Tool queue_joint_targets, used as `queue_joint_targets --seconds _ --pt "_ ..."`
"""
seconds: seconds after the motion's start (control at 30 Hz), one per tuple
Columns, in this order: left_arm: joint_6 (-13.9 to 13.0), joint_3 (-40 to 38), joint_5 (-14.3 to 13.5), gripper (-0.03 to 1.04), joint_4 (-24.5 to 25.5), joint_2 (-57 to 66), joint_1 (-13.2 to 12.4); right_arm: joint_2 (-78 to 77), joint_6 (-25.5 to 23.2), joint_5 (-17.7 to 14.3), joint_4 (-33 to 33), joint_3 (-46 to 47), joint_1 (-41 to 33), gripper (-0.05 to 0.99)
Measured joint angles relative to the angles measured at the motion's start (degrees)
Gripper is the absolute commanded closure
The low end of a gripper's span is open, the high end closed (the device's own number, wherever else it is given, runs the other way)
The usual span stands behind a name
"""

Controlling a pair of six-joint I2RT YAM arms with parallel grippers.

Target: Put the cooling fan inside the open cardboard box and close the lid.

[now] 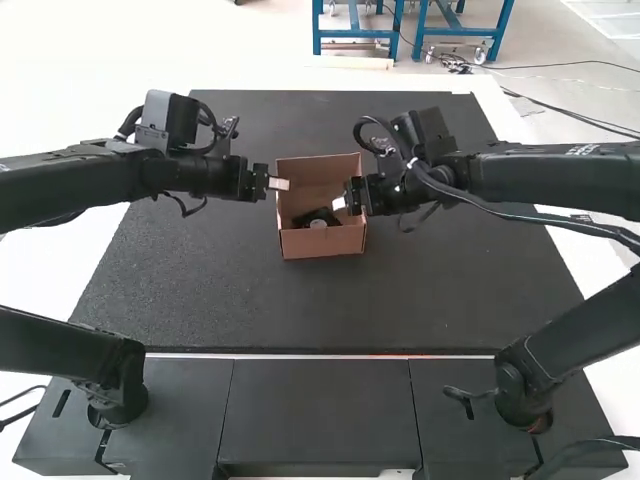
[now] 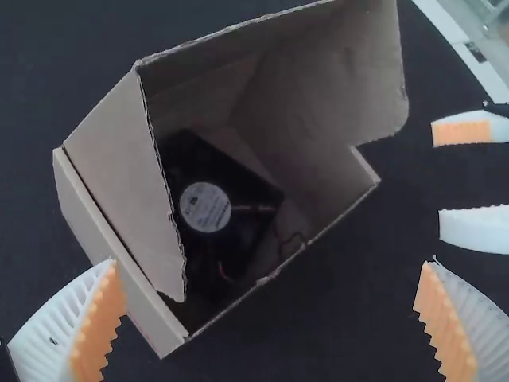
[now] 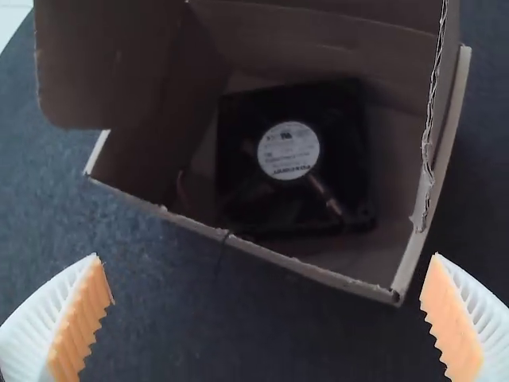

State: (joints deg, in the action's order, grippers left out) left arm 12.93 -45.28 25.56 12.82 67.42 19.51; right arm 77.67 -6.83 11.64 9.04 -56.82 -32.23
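Observation:
A small brown cardboard box [image 1: 322,232] stands open in the middle of the black mat, its lid flap [image 1: 318,170] upright at the far side. The black cooling fan [image 1: 318,218] with a white round label lies flat on the box floor [image 2: 208,208] [image 3: 290,153]. My left gripper [image 1: 272,184] hangs open just off the box's left wall, both ribbed fingers [image 2: 89,326] clear of the cardboard. My right gripper [image 1: 351,194] is open at the box's right wall, its fingers [image 3: 455,320] holding nothing. The left wrist view also catches the right gripper's fingertips [image 2: 471,130] beyond the box.
The black foam mat [image 1: 180,270] covers the table around the box, with white table surface at both sides. Black base plates [image 1: 320,415] run along the near edge, where both arm bases stand.

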Motion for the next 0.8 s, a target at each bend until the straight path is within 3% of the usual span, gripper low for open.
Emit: queue_joint_targets --seconds 0.23,0.47,0.63,0.8 --pt "1.79 -9.66 0.85 0.16 -1.57 1.07 -1.86 -5.07 0.07 0.46 6.75 0.09 0.00 0.03" --pt "4.33 -21.94 1.09 0.16 -7.34 11.30 -2.36 -9.73 0.15 2.16 14.97 0.22 -0.61 0.02" --pt "5.27 -23.93 0.90 0.16 -11.50 20.13 -2.03 -14.14 -0.17 3.43 20.55 0.20 -3.30 0.02" --pt "5.60 -23.80 0.61 0.16 -13.33 26.40 -0.09 -17.20 -2.25 4.72 24.68 -1.01 -5.77 0.02"
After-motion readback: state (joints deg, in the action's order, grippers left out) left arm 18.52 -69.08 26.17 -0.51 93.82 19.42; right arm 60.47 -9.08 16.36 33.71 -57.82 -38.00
